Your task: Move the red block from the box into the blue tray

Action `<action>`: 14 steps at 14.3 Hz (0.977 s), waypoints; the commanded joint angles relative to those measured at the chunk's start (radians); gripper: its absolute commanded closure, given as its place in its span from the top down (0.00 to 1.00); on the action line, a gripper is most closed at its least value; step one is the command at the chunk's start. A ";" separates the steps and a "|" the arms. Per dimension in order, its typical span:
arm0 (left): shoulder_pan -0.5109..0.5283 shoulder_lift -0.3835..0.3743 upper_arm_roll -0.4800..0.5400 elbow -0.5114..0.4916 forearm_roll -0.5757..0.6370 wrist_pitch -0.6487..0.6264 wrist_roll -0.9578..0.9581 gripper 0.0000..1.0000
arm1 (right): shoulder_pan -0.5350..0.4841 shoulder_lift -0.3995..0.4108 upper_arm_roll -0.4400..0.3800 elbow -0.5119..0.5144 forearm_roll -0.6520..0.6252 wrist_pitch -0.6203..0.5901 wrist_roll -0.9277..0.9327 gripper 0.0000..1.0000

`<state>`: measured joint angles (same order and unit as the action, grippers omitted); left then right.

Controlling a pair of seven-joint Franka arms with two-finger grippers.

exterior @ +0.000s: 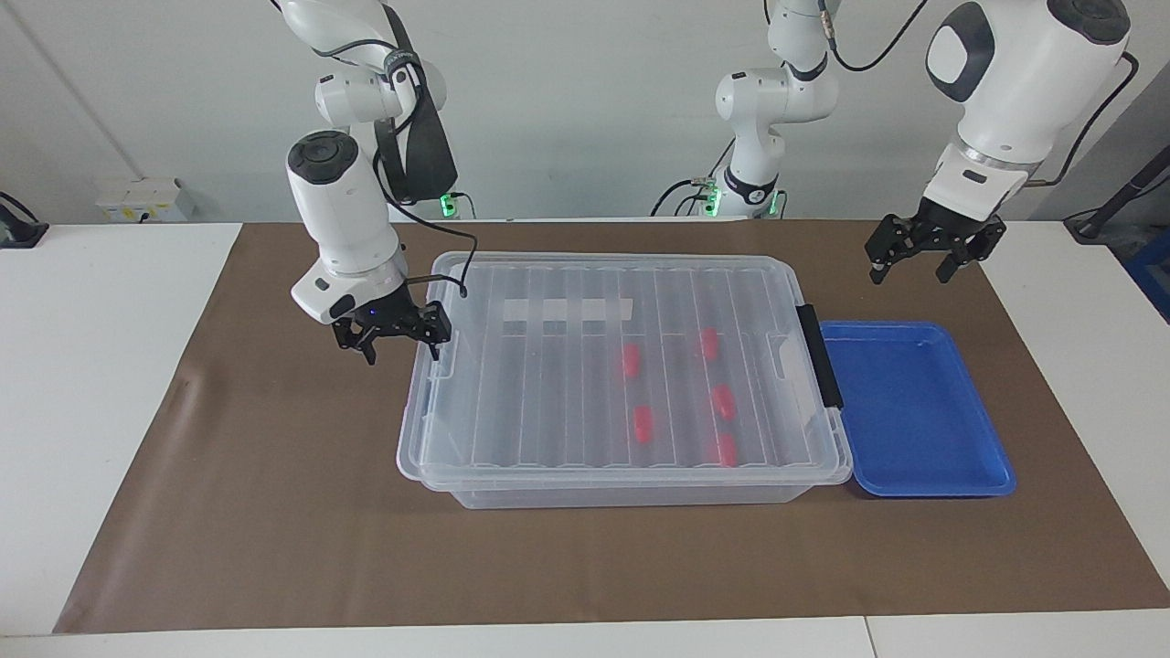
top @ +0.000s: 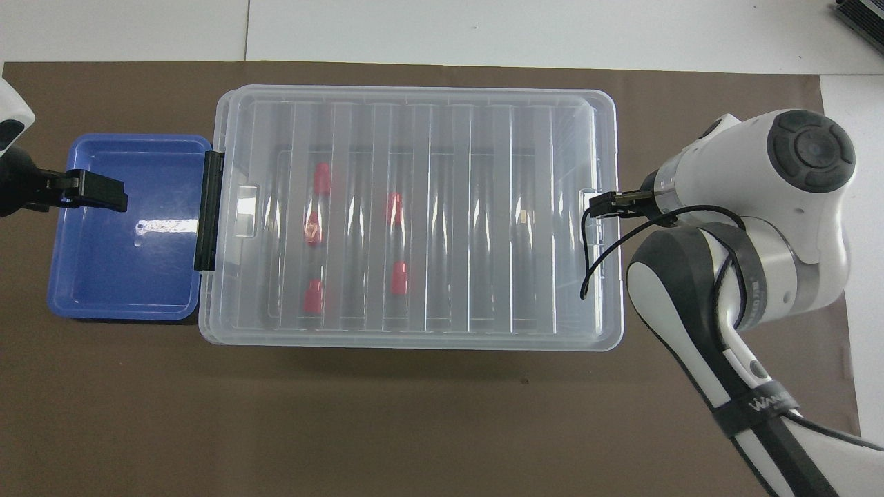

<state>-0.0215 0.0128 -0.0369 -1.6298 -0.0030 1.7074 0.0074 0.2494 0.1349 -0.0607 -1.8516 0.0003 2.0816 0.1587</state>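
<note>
The box (exterior: 548, 384) is a clear bin with its ribbed lid on, lying in the middle of the brown mat. Several red blocks (exterior: 631, 361) (top: 321, 178) show through the lid, in the half toward the left arm's end. The blue tray (exterior: 914, 411) (top: 124, 269) sits against the box's end with the black clip handle (exterior: 820, 356). My right gripper (exterior: 400, 352) (top: 599, 205) is open and low at the box's other end, over the lid's clear tab. My left gripper (exterior: 911, 272) (top: 103, 192) waits open in the air over the tray, holding nothing.
The brown mat (exterior: 274, 512) covers most of the white table. A white strip (exterior: 567, 311) of reflected light shows on the lid near the robots. A black cable (top: 587, 269) from the right wrist hangs over the box's end.
</note>
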 commanded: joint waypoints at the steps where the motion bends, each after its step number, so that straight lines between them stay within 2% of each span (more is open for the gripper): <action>1: -0.009 -0.016 0.003 -0.022 0.017 0.009 -0.017 1.00 | -0.005 -0.009 -0.002 -0.020 -0.009 0.015 0.021 1.00; 10: -0.001 -0.022 0.005 -0.024 0.017 0.005 -0.032 1.00 | -0.025 -0.009 -0.004 -0.017 -0.144 -0.001 0.033 1.00; 14: -0.072 -0.028 0.000 -0.041 0.009 0.017 -0.255 1.00 | -0.047 -0.009 -0.004 -0.009 -0.174 -0.024 0.033 1.00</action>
<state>-0.0387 0.0110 -0.0410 -1.6299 -0.0034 1.7065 -0.1338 0.2216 0.1348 -0.0677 -1.8552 -0.1387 2.0765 0.1700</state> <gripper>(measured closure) 0.000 0.000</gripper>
